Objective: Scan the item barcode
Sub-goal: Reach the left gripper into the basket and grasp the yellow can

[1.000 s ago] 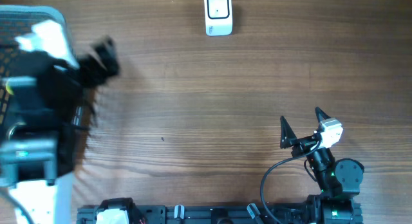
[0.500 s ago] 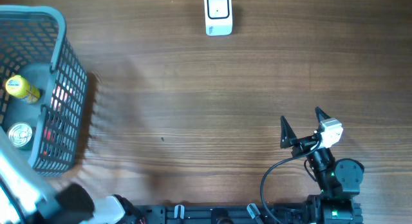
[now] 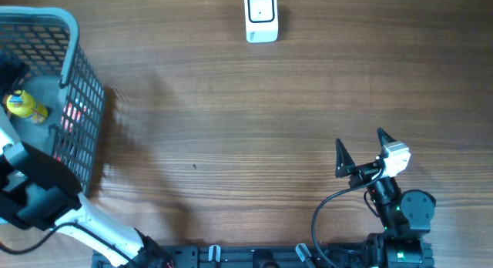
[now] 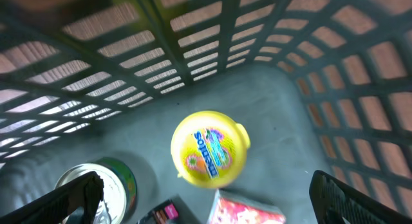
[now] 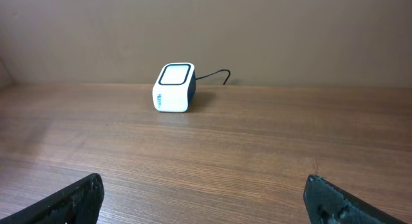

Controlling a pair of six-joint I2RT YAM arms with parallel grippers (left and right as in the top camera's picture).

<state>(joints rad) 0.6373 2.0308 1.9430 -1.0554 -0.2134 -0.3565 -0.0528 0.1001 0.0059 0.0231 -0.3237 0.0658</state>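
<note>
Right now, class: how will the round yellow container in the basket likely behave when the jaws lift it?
The yellow container looks round and glossy, so it may roll or slip if gripped off-centre. It seems rigid plastic, probably holding its shape. The can and pink packet lie close; a nudge could bump it into them.

left hand (image 4: pixel 219 198) back over basket (image 3: pixel 73 37), can (image 4: pixel 96 185) covered from above
</note>
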